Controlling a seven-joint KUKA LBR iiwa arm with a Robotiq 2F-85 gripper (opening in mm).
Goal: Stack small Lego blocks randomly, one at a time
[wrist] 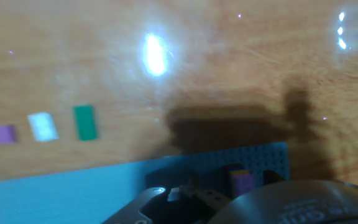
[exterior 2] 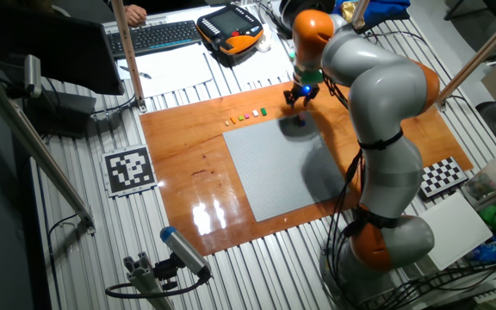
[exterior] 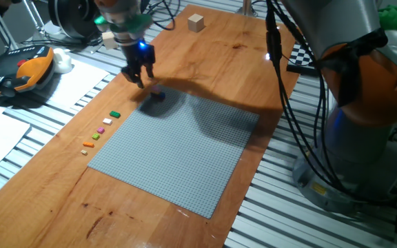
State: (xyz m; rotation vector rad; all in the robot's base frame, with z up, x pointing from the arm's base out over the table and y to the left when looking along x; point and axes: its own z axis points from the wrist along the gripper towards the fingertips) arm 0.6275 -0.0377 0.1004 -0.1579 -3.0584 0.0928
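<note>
My gripper (exterior: pixel 139 80) hangs just above the far left corner of the grey baseplate (exterior: pixel 178 151). Its fingers are apart with nothing between them. A small stack of Lego blocks (exterior: pixel 157 94), pink and dark, sits on that corner just right of the fingertips; it also shows in the hand view (wrist: pixel 242 181). A row of loose small blocks lies on the wood left of the plate: green (exterior: pixel 115 114), white (exterior: pixel 107 122), pink (exterior: pixel 103 129), yellow-green (exterior: pixel 96 136), orange (exterior: pixel 88 145). The hand view shows the green (wrist: pixel 85 122), white (wrist: pixel 43 126) and purple (wrist: pixel 4 134) ones.
A wooden cube (exterior: pixel 196 23) stands at the far edge of the wooden board. A teach pendant (exterior: pixel 19 72) and papers lie to the left. The robot's base (exterior: pixel 364 124) and cables stand to the right. The other fixed view shows my gripper (exterior 2: pixel 298 96) by the block row (exterior 2: pixel 246 116).
</note>
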